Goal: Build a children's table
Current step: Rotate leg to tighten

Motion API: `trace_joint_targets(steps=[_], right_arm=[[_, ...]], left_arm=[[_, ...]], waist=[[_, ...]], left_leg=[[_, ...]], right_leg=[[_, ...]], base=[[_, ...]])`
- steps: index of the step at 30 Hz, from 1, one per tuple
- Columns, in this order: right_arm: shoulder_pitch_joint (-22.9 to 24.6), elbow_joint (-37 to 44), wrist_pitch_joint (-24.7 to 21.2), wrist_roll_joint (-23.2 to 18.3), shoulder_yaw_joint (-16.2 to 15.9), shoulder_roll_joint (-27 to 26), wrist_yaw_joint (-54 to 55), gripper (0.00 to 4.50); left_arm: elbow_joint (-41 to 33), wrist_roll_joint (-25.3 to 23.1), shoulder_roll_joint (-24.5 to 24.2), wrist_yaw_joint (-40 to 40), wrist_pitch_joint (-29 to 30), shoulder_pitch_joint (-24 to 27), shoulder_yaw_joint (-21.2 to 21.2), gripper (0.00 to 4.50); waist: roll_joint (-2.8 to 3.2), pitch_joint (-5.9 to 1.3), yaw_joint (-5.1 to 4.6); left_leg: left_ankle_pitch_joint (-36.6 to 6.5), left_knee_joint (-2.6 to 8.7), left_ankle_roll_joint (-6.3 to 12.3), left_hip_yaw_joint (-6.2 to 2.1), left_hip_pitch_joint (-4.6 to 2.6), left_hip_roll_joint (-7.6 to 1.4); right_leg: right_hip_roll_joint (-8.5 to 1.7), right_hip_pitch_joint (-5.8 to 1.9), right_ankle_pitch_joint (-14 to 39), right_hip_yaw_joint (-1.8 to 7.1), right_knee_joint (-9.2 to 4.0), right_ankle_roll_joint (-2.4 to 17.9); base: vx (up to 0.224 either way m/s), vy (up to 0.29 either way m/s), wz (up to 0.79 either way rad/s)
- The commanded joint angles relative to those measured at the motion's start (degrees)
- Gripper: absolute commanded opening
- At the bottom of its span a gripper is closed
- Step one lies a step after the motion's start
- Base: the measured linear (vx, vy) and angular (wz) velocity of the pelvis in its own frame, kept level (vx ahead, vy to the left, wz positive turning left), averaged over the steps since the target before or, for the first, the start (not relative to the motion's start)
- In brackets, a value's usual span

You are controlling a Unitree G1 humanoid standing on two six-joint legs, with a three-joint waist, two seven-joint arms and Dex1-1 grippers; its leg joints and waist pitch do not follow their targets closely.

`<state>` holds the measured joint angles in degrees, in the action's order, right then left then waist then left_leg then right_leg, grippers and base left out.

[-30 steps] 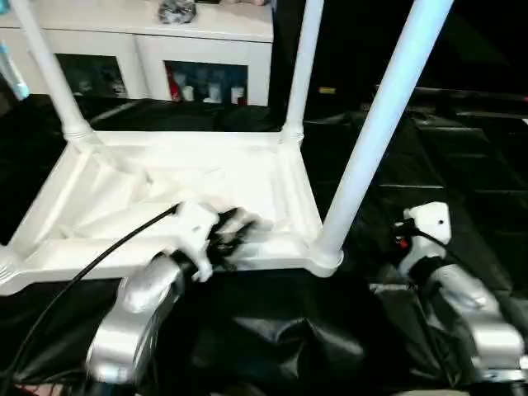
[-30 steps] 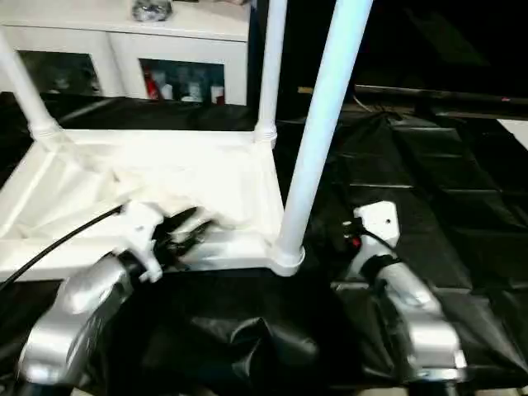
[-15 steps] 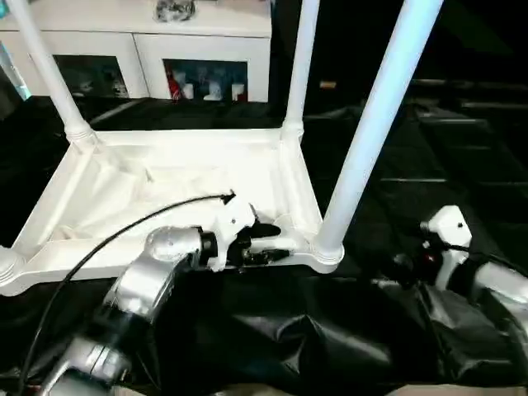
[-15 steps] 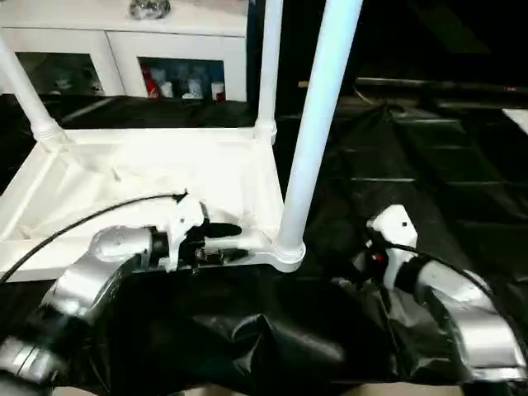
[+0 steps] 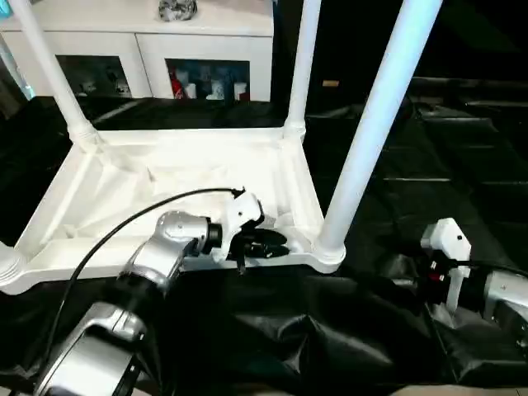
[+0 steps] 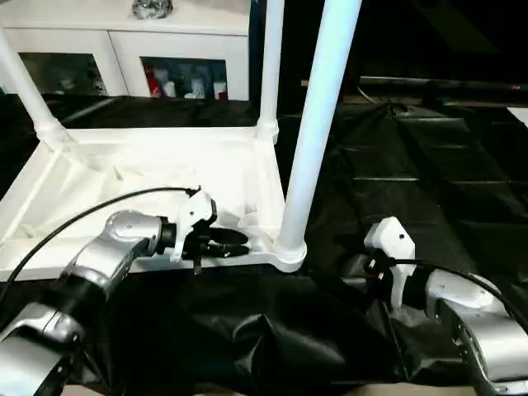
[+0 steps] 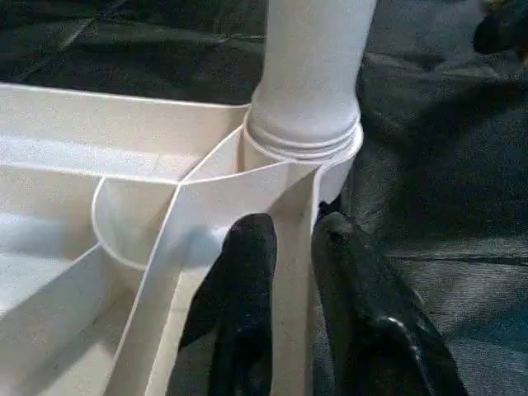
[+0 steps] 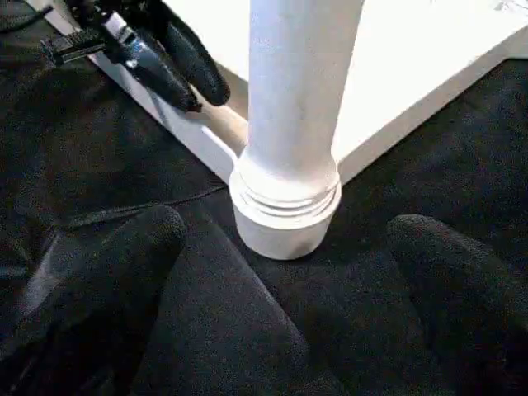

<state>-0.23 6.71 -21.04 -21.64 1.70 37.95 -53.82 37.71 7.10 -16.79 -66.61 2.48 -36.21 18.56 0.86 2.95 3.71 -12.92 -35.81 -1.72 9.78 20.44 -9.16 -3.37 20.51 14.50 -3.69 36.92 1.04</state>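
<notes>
The white tabletop lies upside down on black cloth, ribs facing up. Three white tube legs stand in its corner sockets: far left, far right and near right. My left gripper is at the near rim, close to the near right socket. In the left wrist view its fingers straddle the rim wall, one inside and one outside. My right gripper stands open just right of that socket, its fingers wide apart and clear of it.
Black cloth covers the work surface and bunches in folds near the front edge. A white glass-door cabinet stands behind the tabletop. The left arm's black cable arcs over the tabletop's near side.
My left gripper slid right along the near rim toward the near right corner, and its fingers are closing on the rim wall. My right arm drew back to the right.
</notes>
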Motion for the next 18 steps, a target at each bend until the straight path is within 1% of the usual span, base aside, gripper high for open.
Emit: trace_joint_targets(steps=[1, 2, 3, 4, 5, 6, 7, 9, 13, 15, 16, 18], right_arm=[[0.5, 1.57, -0.63, -0.11, 0.06, 0.46, -0.3, 4.5], [0.57, 1.64, -0.66, -0.15, 0.05, 0.52, -0.27, 4.5], [0.82, 1.83, -0.66, 0.03, -0.01, 0.68, -0.22, 4.5], [0.86, 1.89, -0.69, 0.06, -0.02, 0.71, -0.21, 4.5], [1.03, 2.07, -0.78, 0.11, -0.05, 0.77, -0.24, 4.5], [1.18, 2.2, -0.85, 0.12, -0.08, 0.85, -0.3, 4.5], [1.24, 2.27, -0.91, 0.1, -0.1, 0.89, -0.33, 4.5], [1.39, 2.23, -0.76, 0.21, -0.24, 1.02, -0.3, 4.5], [1.59, 2.11, -0.61, 0.31, -0.34, 1.05, -0.31, 4.5], [1.63, 1.76, -0.31, 0.67, -0.54, 1.07, -0.31, 4.5], [1.64, 1.64, -0.14, 0.88, -0.64, 1.11, -0.31, 4.5], [1.65, 1.61, -0.07, 0.98, -0.7, 1.13, -0.33, 4.5]], left_arm=[[1.79, -0.67, 0.14, -1.15, -1.6, -1.36, 0.46, 0.7], [2.52, -0.95, 0.26, -1.31, -2.15, -1.61, 0.45, 0.61], [4.13, -1.51, 0.54, -1.31, -3.34, -2.12, 0.5, 0.61], [4.48, -1.6, 0.6, -1.35, -3.59, -2.23, 0.49, 0.54], [5.51, -2.22, 0.61, -1.7, -4.59, -2.47, 0.9, 0.4], [6.42, -2.69, 0.65, -2.27, -5.21, -2.66, 1.23, 0.26], [6.9, -2.94, 0.67, -2.64, -5.51, -2.75, 1.42, 0.19], [7.75, -3.42, 0.65, -3.25, -6.13, -2.85, 1.67, 0.1], [9.12, -4.04, 0.54, -3.91, -6.78, -3.13, 1.82, 0.1], [9.95, -4.17, 0.63, -4.11, -7.22, -3.35, 1.53, 0.1], [10.29, -4.25, 0.65, -4.22, -7.47, -3.44, 1.41, 0.1], [10.53, -4.77, 0.48, -3.92, -8.26, -3.47, 1.55, 0.1]], waist=[[-0.27, -3.27, 0.3], [-0.31, -3.26, 0.29], [-0.2, -3.37, 0.32], [-0.25, -3.3, 0.29], [-0.1, -3.32, 0.32], [-0.19, -3.28, 0.23], [-0.14, -3.22, 0.19], [-0.11, -3.2, 0.22], [-0.01, -3.17, 0.21], [-0.06, -3.19, 0.19], [-0.21, -3.16, 0.17], [-0.14, -3.11, 0.16]], left_leg=[[-4.43, 4.36, 5.09, -2.02, -0.01, -4.66], [-4.18, 4.3, 5.43, -1.96, 0.03, -4.52], [-3.92, 4.26, 5.48, -2.01, 0.02, -4.62], [-3.85, 4.23, 5.76, -1.96, 0.06, -4.52], [-3.87, 4.23, 5.71, -2.01, 0.07, -4.59], [-4.11, 4.3, 5.75, -2.02, 0.11, -4.62], [-4.57, 4.37, 5.7, -2.0, 0.01, -4.67], [-4.91, 4.42, 5.45, -2.02, 0.01, -4.75], [-5.22, 4.46, 5.29, -2.03, -0.02, -4.78], [-5.05, 4.43, 5.4, -1.99, 0.04, -4.73], [-5.15, 4.45, 5.46, -1.97, 0.06, -4.68], [-5.29, 4.48, 5.36, -1.98, 0.11, -4.71]], right_leg=[[-6.3, -2.68, -3.15, 3.67, -4.69, 16.34], [-6.26, -2.67, -3.3, 3.63, -4.75, 16.2], [-6.36, -2.74, -3.69, 3.63, -4.6, 16.2], [-6.26, -2.68, -3.48, 3.61, -4.79, 15.99], [-6.34, -2.71, -3.45, 3.61, -4.7, 16.01], [-6.31, -2.7, -2.84, 3.59, -4.79, 15.8], [-6.3, -2.59, -2.12, 3.6, -4.91, 15.7], [-6.38, -2.6, -1.62, 3.63, -4.95, 15.82], [-6.42, -2.53, -1.34, 3.65, -4.94, 15.95], [-6.44, -2.57, -1.56, 3.67, -4.97, 15.93], [-6.41, -2.57, -1.14, 3.65, -5.06, 15.78], [-6.43, -2.55, -0.26, 3.66, -5.12, 15.57]], base=[[0.0, 0.0, 0.0], [0.0, 0.0, 0.0], [0.0, 0.0, 0.0], [0.0, 0.0, 0.0], [0.0, 0.0, 0.0], [0.0, 0.0, 0.0], [0.0, 0.0, 0.0], [0.0, 0.0, 0.0], [0.0, 0.0, 0.0], [0.0, 0.0, 0.0], [0.0, 0.0, 0.0], [0.0, 0.0, 0.0]])
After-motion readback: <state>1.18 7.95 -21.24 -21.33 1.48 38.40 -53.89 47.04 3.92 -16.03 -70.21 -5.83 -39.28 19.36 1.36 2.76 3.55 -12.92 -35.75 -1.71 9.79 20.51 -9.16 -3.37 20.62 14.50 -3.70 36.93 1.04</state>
